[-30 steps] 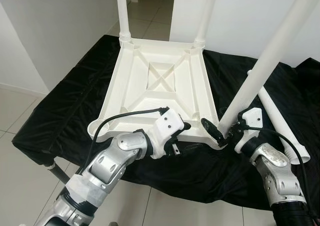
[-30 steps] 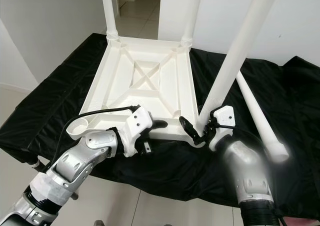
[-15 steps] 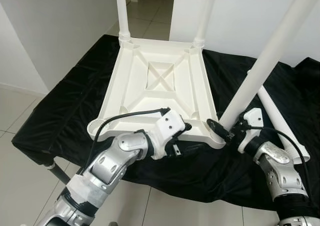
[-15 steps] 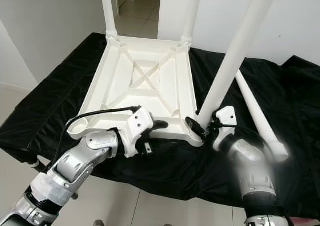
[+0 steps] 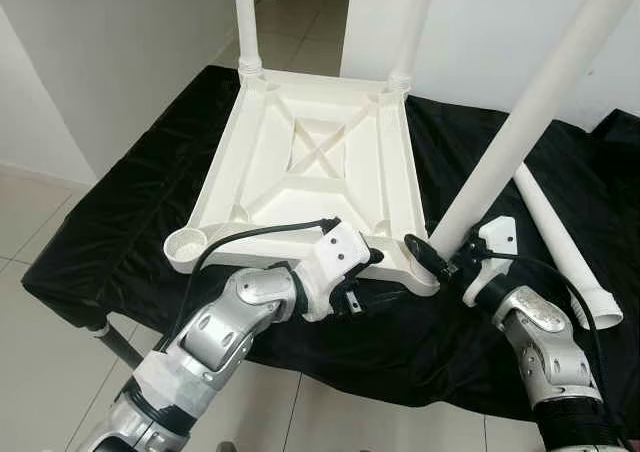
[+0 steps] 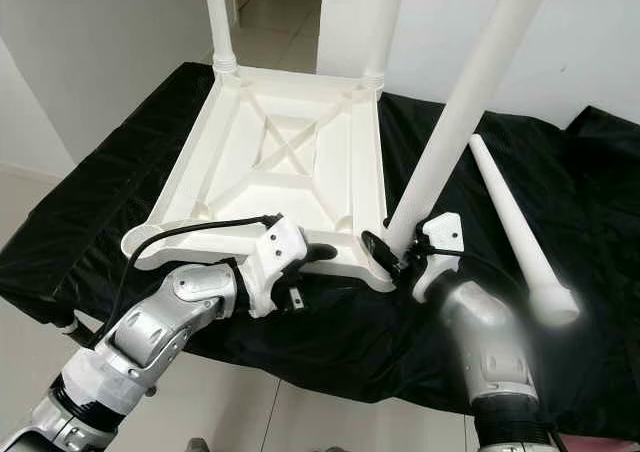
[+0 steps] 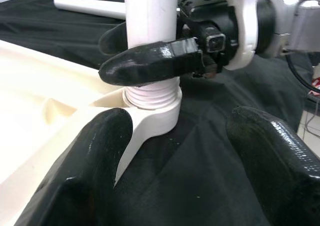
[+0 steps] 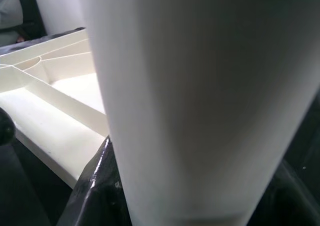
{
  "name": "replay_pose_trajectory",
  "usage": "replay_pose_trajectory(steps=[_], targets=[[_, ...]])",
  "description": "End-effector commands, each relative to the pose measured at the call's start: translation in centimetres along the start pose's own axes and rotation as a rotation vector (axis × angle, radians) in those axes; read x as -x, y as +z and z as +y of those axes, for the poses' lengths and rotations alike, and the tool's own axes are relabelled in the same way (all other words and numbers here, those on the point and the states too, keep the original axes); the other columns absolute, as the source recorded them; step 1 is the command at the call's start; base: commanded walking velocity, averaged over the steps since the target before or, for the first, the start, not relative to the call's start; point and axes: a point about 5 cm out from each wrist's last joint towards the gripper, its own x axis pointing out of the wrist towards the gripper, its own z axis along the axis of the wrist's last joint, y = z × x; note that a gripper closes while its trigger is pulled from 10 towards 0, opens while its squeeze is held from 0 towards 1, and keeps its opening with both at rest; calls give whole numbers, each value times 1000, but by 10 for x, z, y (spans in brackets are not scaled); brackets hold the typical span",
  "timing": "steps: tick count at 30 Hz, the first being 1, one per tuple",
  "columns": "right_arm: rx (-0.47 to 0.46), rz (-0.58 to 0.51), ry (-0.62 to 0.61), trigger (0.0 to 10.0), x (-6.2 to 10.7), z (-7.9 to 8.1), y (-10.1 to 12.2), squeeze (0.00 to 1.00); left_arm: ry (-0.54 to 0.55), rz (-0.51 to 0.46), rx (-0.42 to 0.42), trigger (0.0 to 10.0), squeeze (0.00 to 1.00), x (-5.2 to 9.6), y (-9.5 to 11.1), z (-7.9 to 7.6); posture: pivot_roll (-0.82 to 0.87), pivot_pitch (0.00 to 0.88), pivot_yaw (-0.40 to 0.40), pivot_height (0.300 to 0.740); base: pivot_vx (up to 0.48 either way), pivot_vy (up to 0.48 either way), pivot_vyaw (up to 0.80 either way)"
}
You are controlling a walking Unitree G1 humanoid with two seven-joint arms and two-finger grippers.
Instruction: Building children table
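Note:
The white table top lies upside down on a black cloth. Two legs stand in its far corners. My right gripper is shut on a third white leg near its lower end. That leg leans to the right, and its threaded end sits in the near right corner socket. My left gripper is open at the top's near edge, just left of that corner, its fingers wide apart with nothing between them. The near left socket is empty.
A fourth white leg lies loose on the cloth at the right. The cloth-covered table's front edge is close below both arms, with tiled floor to the left. White walls and a doorway stand behind.
My right gripper has shifted slightly in toward the near right corner with the leg. The left gripper has stayed by the near edge. The table top's near end has moved a little to the left.

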Motion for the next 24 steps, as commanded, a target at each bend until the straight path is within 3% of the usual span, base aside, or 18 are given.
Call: replay_pose_trajectory(steps=[1, 9, 16, 17, 18, 19, 24], targets=[[-6, -37, -26, 10000, -2, 4, 5, 0, -17, 10, -3, 10000, 0, 2, -1, -1, -7, 70, -51, 740, 0, 0, 0], [-2, -8, -141, 10000, -5, 17, -3, 0, -9, 8, 1, 10000, 0, 2, -2, 0, -14, 68, -54, 740, 0, 0, 0], [-100, -41, -243, 10000, -9, 38, -2, 0, -10, 10, 2, 10000, 0, 2, -3, 0, -16, 66, -57, 740, 0, 0, 0], [-131, -31, -332, 10000, -10, 43, -5, 0, -7, 13, 0, 10000, 0, 2, -4, 1, -16, 66, -58, 740, 0, 0, 0], [-131, -31, -332, 10000, -10, 43, -5, 0, -7, 13, 0, 10000, 0, 2, -4, 1, -16, 66, -58, 740, 0, 0, 0], [-150, -9, -441, 10000, -9, 45, -9, 0, -4, 13, 0, 10000, 0, 3, -3, 2, -15, 66, -59, 740, 0, 0, 0], [-147, 17, -554, 10000, -7, 46, -14, 0, -2, 15, 0, 10000, 0, 4, -4, 3, -12, 64, -59, 740, 0, 0, 0]])
